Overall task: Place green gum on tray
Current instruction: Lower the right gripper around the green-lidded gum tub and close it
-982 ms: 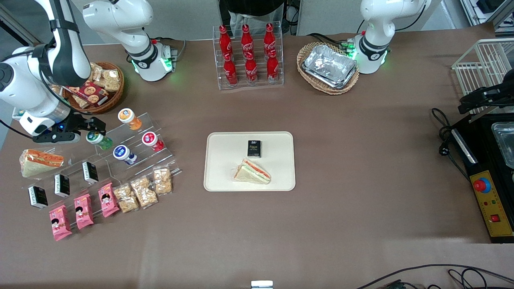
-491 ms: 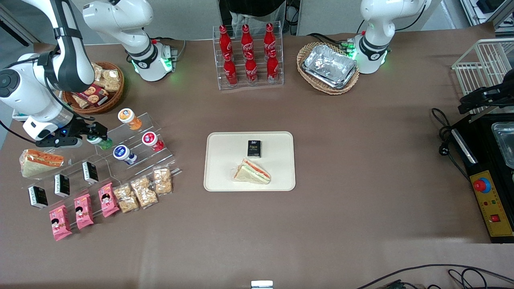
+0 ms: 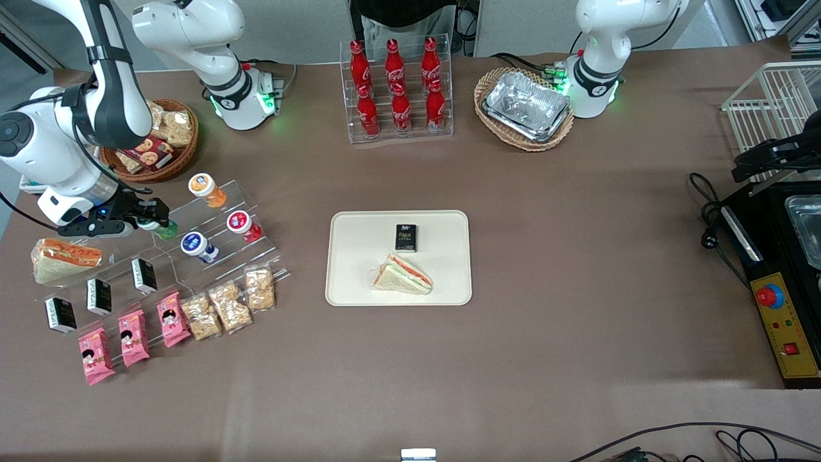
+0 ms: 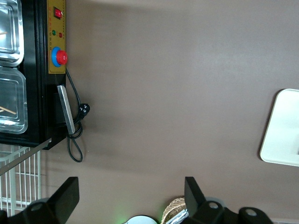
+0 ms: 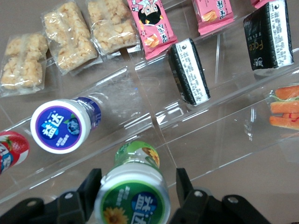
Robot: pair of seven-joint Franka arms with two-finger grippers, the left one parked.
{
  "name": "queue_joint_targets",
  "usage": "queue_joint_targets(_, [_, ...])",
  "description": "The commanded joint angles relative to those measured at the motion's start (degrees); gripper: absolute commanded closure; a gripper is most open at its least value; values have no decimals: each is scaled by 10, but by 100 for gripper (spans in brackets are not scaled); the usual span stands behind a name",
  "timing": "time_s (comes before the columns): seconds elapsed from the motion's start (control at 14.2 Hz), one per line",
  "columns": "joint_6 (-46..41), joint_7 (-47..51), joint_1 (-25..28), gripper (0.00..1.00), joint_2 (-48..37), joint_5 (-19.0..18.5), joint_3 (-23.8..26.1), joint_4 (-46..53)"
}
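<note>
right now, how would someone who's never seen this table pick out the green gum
Find the clear stepped display rack at the working arm's end of the table. The green gum lies there between the gripper's fingers, beside the blue-lidded bottle. It alone has a green body and a green-labelled lid.

we see a brown table (image 3: pixel 577 256) filling nearly the whole front view, evenly lit. at its parked-arm end sit a black console (image 3: pixel 779 276) with a red button (image 3: pixel 768 296), a white wire rack (image 3: pixel 773 102) and loose black cables (image 3: pixel 705 212). grey floor (image 3: pixel 288 25) shows above the table's edge.
</note>
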Motion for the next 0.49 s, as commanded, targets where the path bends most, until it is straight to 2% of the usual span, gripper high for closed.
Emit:
queue_joint_targets(0.0, [2, 9, 0, 58, -1, 0, 3, 2])
queue_joint_targets(0.21, [-52, 8, 2, 71, -28, -1, 13, 24])
queue_joint_targets(0.42, [-183, 7, 3, 71, -50, -1, 47, 112])
